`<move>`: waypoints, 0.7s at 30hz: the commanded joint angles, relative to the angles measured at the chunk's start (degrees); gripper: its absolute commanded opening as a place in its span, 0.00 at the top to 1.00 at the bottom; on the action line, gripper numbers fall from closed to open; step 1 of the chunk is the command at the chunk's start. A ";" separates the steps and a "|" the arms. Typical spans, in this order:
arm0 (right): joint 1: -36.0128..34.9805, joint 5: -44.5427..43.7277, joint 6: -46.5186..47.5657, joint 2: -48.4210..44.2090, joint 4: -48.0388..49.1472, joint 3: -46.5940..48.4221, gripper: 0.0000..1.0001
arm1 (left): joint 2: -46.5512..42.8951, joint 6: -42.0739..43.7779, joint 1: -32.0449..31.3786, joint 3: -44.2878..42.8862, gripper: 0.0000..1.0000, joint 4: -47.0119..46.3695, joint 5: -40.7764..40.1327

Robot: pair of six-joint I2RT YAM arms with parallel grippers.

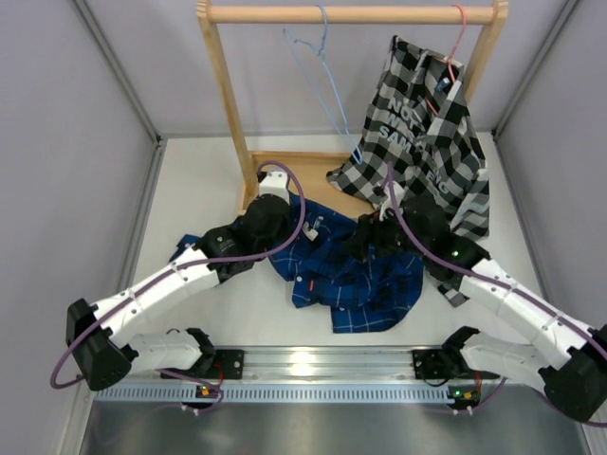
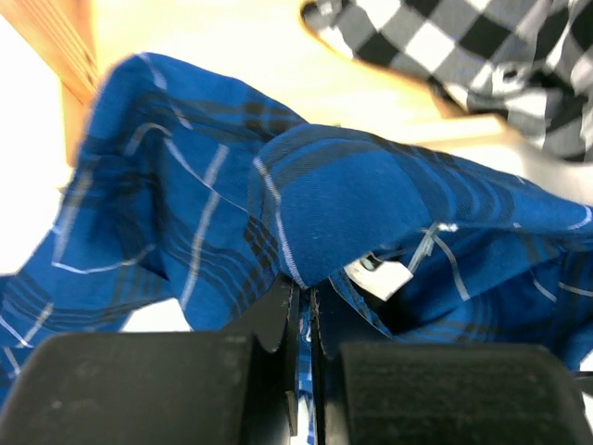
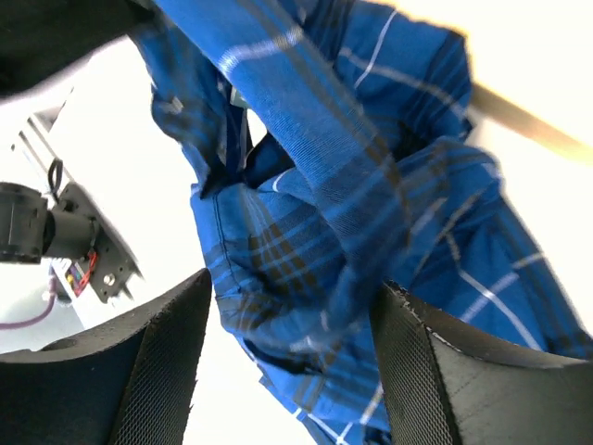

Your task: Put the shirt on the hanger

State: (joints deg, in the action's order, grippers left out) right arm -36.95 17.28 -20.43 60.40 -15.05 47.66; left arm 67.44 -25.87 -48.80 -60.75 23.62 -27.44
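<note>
Shirt (image 1: 346,275) lies bunched on the white table (image 1: 190,190) between the two arms, just in front of the wooden rack's (image 1: 228,104) base. The left gripper (image 2: 303,306) is clamped tight on a fold of the shirt, a thin edge of cloth pinched between its jaws. The right gripper (image 3: 294,289) stands wide, blue cloth hanging between its spread pads. The hanger (image 1: 332,100) hangs on the rack's top rail, beside a checked shirt (image 1: 427,142).
</note>
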 commanded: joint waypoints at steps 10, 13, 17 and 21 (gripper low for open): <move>0.21 -16.68 4.25 -7.48 -11.33 2.70 0.46 | 0.68 -4.81 -0.16 -3.94 1.00 3.10 6.87; -0.14 -11.22 5.39 -8.81 -7.73 1.12 0.51 | 0.24 -4.63 -0.16 -3.85 1.00 3.10 8.63; -1.02 -10.86 10.13 -7.23 -4.90 2.16 0.54 | -0.29 -3.41 -0.16 -3.50 1.00 3.19 10.82; -2.68 -14.28 14.62 -3.89 -4.55 4.98 0.55 | -1.43 -2.08 -0.16 -2.71 1.00 3.45 14.95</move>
State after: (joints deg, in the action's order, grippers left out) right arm -38.09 4.97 -10.85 54.76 -23.40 48.45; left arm 68.31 -29.34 -48.80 -62.48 27.62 -16.34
